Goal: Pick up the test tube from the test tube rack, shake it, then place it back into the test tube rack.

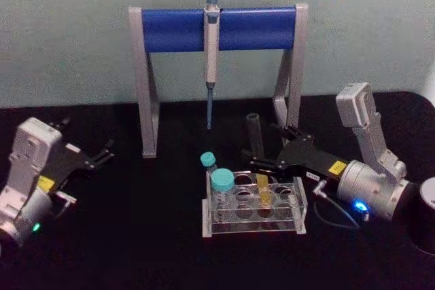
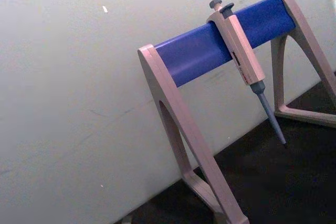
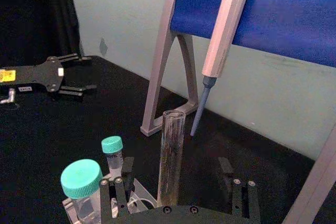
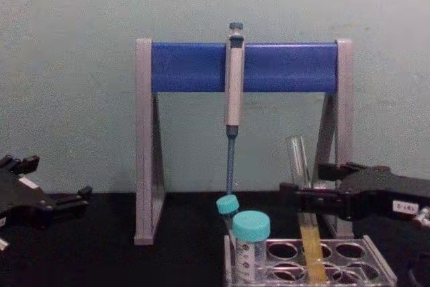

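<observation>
My right gripper [image 1: 262,145] jaws spread wide, straddling the test tube [image 1: 254,127], clear of it; thin clear glass, open round mouth, yellow liquid low, upright in the clear plastic test tube rack [image 1: 251,230] mid-tabletop [image 1: 156,249]. Left gripper [image 1: 103,154] released, near the left edge

A black table [image 1: 129,242] carries three things. The stand [image 1: 146,93] has its feet near the back edge, about the middle. The rack [image 1: 253,228] sits in front of the stand, a little right of centre. A dark round object [image 1: 425,216], too cut off to identify, stands at the right edge.
</observation>
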`<action>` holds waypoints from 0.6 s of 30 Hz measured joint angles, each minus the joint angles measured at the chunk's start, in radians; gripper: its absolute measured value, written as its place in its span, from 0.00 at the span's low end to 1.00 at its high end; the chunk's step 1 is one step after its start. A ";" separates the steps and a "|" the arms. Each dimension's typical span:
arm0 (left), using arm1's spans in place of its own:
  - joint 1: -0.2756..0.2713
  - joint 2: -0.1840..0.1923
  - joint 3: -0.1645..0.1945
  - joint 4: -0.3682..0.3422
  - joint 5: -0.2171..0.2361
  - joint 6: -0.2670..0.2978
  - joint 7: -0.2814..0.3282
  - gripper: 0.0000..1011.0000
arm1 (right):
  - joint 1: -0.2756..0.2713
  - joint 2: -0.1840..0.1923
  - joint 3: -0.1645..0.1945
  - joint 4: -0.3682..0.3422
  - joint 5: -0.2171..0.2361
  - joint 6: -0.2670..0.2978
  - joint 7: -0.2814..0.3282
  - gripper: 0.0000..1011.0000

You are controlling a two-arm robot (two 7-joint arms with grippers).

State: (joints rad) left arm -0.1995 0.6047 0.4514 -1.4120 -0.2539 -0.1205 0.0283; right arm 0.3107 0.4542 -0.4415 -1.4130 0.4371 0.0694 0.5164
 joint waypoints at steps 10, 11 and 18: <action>0.000 0.000 0.000 0.000 0.000 0.000 0.000 0.99 | 0.000 0.000 0.001 -0.001 0.000 0.001 -0.001 0.83; 0.000 0.000 0.000 0.000 0.000 0.000 0.000 0.99 | -0.001 0.000 0.001 -0.001 0.000 0.001 -0.001 0.79; 0.000 0.000 0.000 0.000 0.000 0.000 0.000 0.99 | -0.001 0.000 0.001 -0.002 0.000 0.002 -0.001 0.58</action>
State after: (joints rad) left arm -0.1995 0.6047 0.4514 -1.4120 -0.2539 -0.1205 0.0283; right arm 0.3096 0.4542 -0.4402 -1.4146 0.4371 0.0711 0.5151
